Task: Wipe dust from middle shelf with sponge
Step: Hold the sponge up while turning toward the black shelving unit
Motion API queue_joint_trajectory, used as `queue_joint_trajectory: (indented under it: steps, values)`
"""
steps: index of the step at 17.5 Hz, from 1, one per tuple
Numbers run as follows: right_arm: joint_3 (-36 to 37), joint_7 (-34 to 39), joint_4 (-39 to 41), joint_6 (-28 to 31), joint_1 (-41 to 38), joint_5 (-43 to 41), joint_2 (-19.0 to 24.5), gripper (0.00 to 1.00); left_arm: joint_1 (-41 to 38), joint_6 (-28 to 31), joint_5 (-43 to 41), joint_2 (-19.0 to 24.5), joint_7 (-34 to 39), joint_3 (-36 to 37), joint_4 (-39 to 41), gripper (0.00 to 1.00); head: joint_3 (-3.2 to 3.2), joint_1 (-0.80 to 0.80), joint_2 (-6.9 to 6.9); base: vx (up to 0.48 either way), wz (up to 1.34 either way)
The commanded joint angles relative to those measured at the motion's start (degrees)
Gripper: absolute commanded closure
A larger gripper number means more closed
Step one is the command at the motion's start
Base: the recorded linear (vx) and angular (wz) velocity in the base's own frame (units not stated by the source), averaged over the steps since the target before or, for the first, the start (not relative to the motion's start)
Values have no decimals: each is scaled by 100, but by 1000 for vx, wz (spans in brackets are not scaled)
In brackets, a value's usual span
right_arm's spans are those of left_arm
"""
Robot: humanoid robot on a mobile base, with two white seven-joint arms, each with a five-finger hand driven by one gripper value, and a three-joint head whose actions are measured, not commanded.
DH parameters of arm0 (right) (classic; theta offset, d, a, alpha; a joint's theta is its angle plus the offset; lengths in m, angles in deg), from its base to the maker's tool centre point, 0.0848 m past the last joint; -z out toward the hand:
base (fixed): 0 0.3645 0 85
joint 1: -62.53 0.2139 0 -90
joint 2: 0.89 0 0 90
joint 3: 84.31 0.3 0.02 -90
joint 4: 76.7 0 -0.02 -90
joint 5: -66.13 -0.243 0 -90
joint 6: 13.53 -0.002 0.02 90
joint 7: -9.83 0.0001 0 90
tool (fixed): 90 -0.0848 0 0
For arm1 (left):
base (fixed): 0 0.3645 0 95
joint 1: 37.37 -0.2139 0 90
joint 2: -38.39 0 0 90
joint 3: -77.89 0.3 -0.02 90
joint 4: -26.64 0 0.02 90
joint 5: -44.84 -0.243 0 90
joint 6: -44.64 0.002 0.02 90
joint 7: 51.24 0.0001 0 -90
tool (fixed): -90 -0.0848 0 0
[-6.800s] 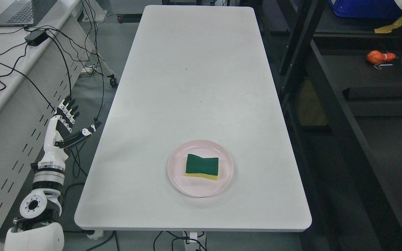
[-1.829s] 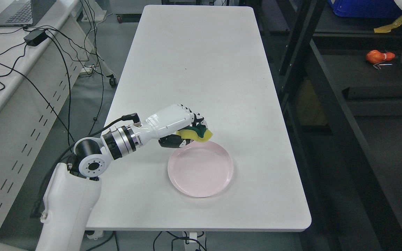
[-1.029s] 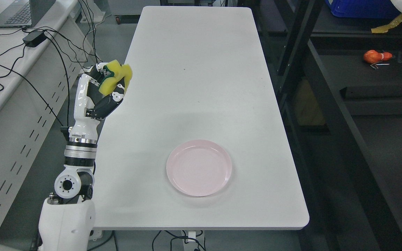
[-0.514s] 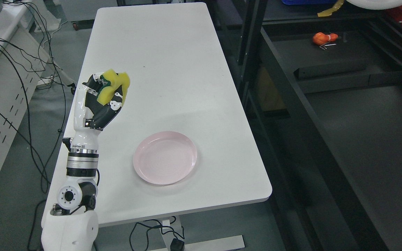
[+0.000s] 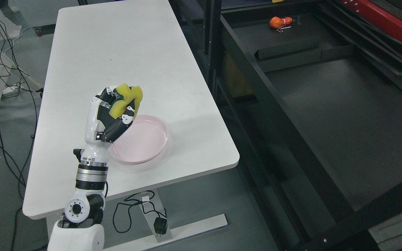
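One arm in view, the left. Left hand (image 5: 112,115): white-and-black robot hand with jointed fingers, raised upright above the near left part of the surface, fingers curled tight around the sponge. Right arm: not in view.

Item 1. Yellow foam sponge with a dark green scouring face (image 5: 127,99): squeezed in the left hand, yellow side outward, held in the air and clear of everything below it.

Item 2. Round pale pink plastic plate (image 5: 152,139): lies on the surface near its front edge, nothing in it, partly hidden behind the raised hand.

Item 3. Long white rectangular surface (image 5: 117,52): bare apart from the plate.

Item 4. Black metal shelving unit with a wide dark grey shelf board (image 5: 326,104): stands to the right of the surface, well apart from the hand. A small orange object (image 5: 279,22) lies at its far end.

Progress, as judged: pick-up done, sponge secured and lifted off the plate. Not yet done: carrying the sponge across to the shelf, pressing it down, and the wiping strokes themselves. No contact between sponge and shelf so far; most of the task remains.
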Motion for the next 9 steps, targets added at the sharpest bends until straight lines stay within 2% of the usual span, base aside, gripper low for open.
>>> queue_joint_trajectory:
  steps: [1,9]
  values:
    - [-8,2,100,3,0,0,-100,0,-200,5,10,77,-24,503,352,99,0,0,0,-201,-245]
    - [1,2,100,3,0,0,-100,0,-297,-4,10,77,-24,819,431,99,0,0,0,-245,-423]
